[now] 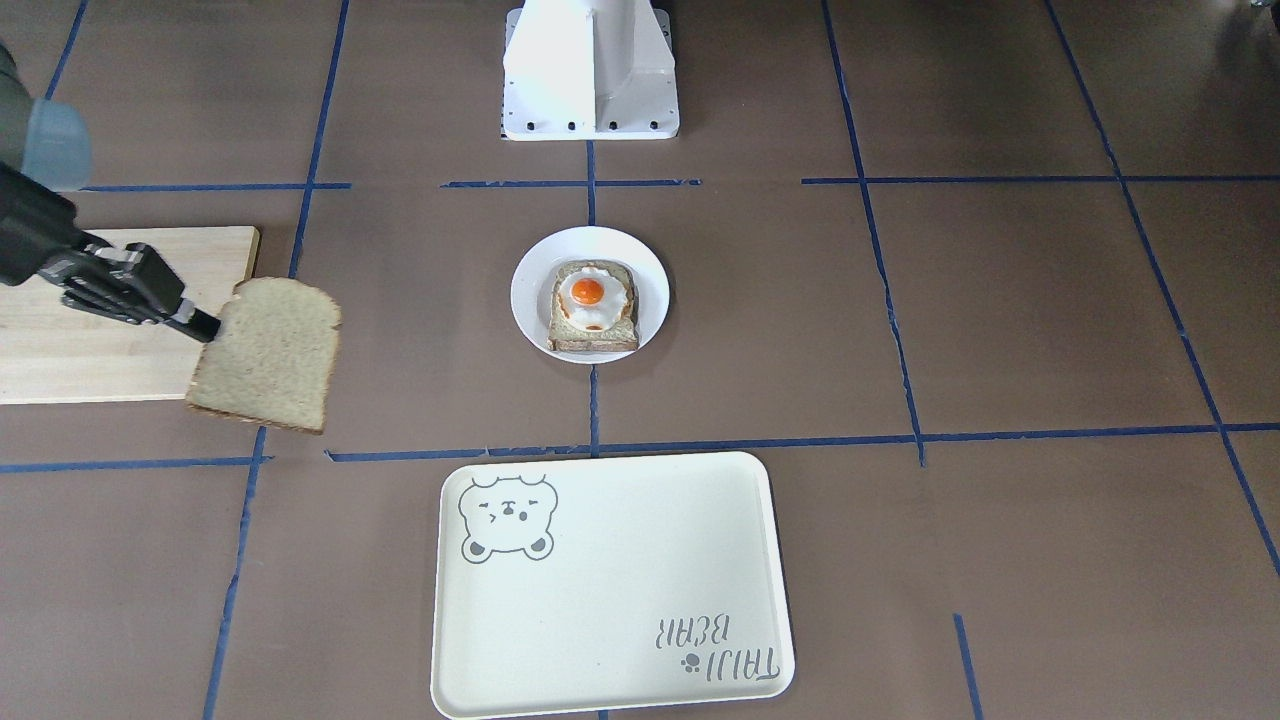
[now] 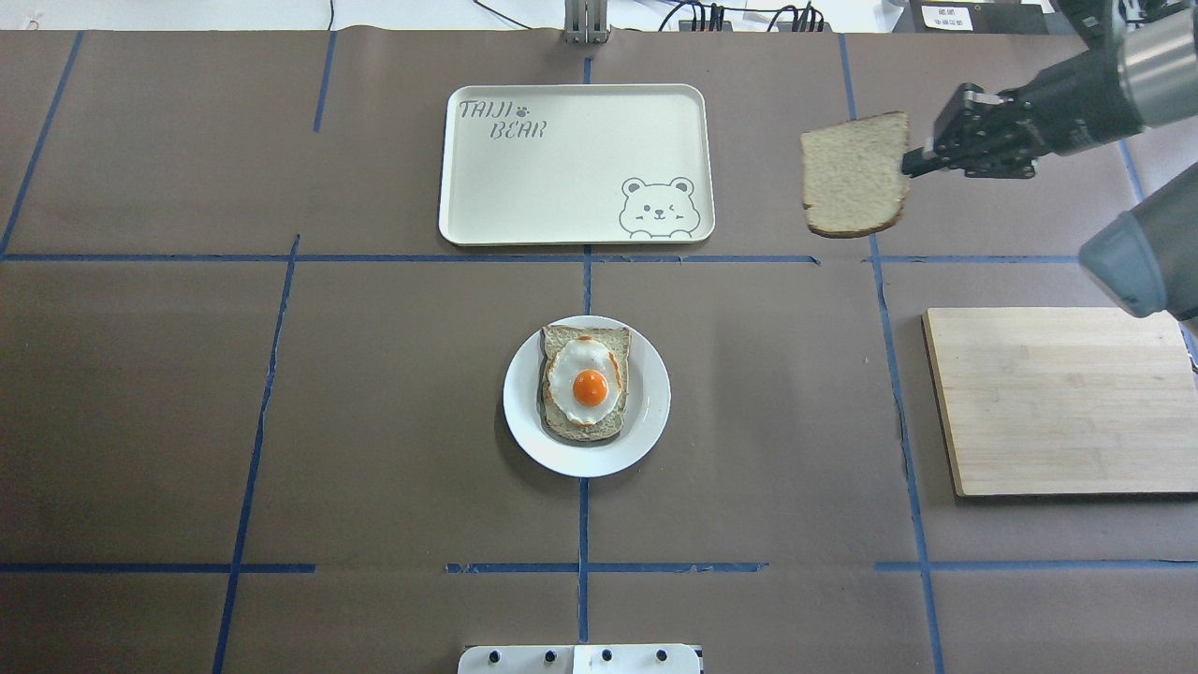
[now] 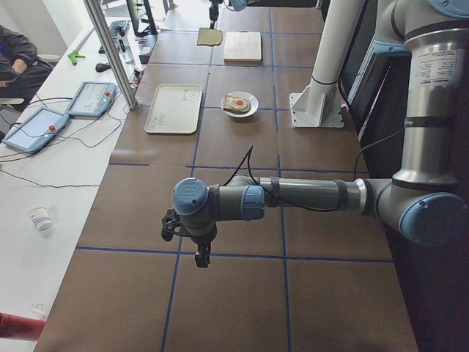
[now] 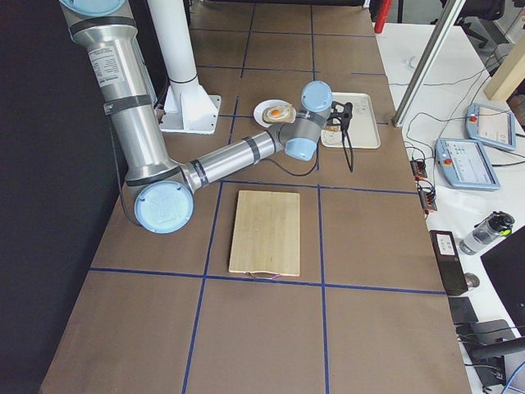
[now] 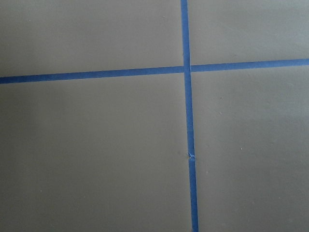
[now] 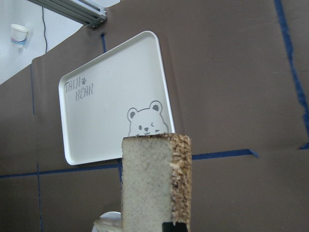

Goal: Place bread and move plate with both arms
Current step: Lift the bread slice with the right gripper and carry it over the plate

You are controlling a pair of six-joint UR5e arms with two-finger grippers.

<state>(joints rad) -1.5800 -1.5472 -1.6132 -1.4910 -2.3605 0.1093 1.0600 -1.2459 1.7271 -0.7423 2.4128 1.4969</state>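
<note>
My right gripper is shut on the edge of the plain bread slice and holds it in the air, to the right of the tray and beyond the cutting board. It also shows in the front view with the bread, and the bread fills the lower middle of the right wrist view. The white plate sits at the table's middle and bears a slice with a fried egg. My left gripper shows only in the exterior left view, far from the plate; I cannot tell if it is open.
A cream tray with a bear drawing lies beyond the plate. A wooden cutting board lies at the right. The white pedestal stands at the robot's side. Blue tape lines cross the brown table.
</note>
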